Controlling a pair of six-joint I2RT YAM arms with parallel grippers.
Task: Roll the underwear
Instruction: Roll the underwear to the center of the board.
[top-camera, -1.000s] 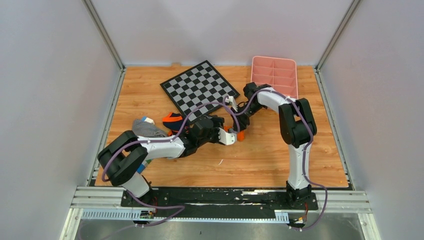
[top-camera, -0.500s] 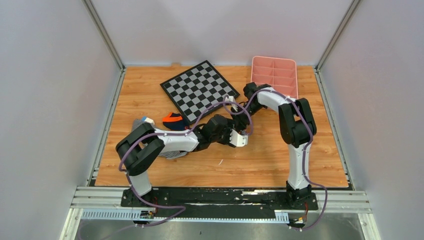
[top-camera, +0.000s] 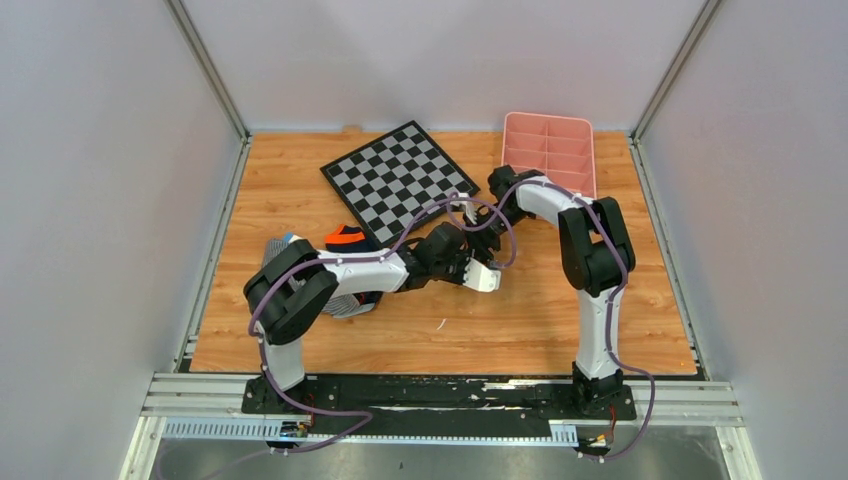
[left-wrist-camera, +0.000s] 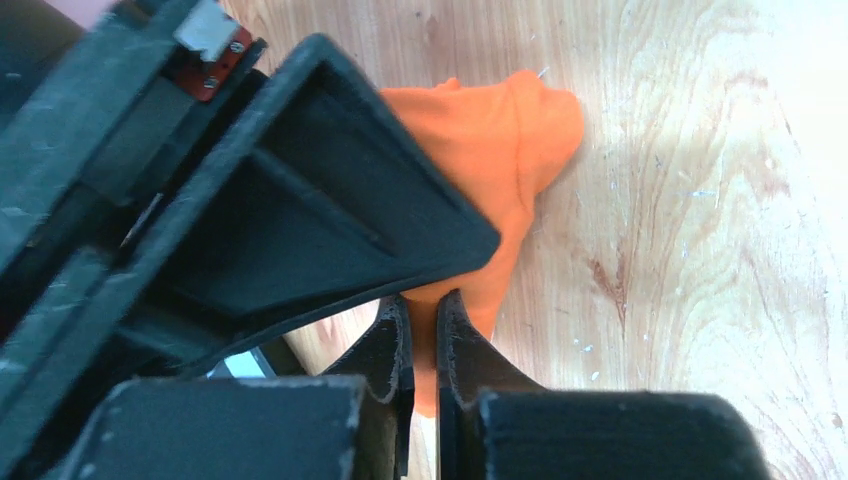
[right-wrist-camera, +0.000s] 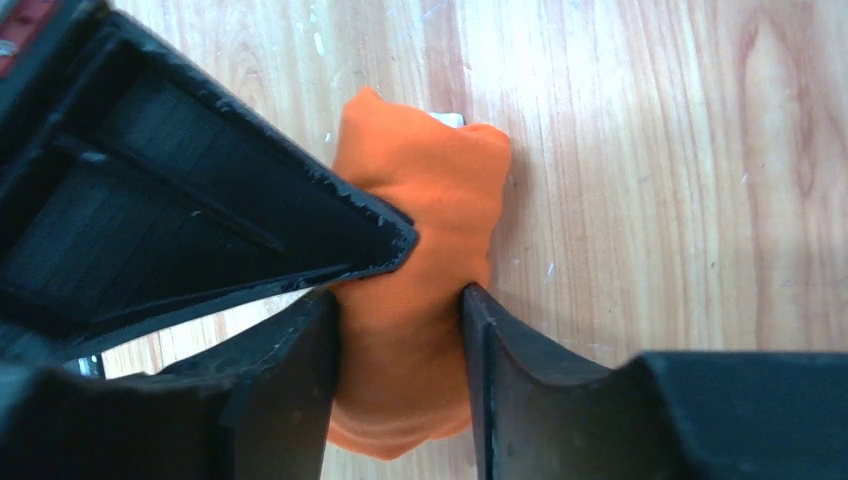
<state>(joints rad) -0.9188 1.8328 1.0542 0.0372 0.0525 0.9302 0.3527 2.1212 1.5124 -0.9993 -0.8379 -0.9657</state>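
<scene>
The underwear is a bunched orange bundle lying on the wooden table near its middle. My left gripper is shut on a thin fold at the bundle's near end. My right gripper straddles the thick part of the underwear, and the fabric fills the gap and touches both fingers. Each wrist view shows the other gripper's black finger across the upper left, lying over the cloth. In the top view the left gripper and right gripper meet over the bundle and hide it.
A checkered board lies at the back centre, and a pink divided tray at the back right. A navy and orange garment and a grey striped garment lie under the left arm.
The left arm has reached to the right until its gripper meets the right gripper over the bundle. The orange cloth that showed in the top view is now covered.
</scene>
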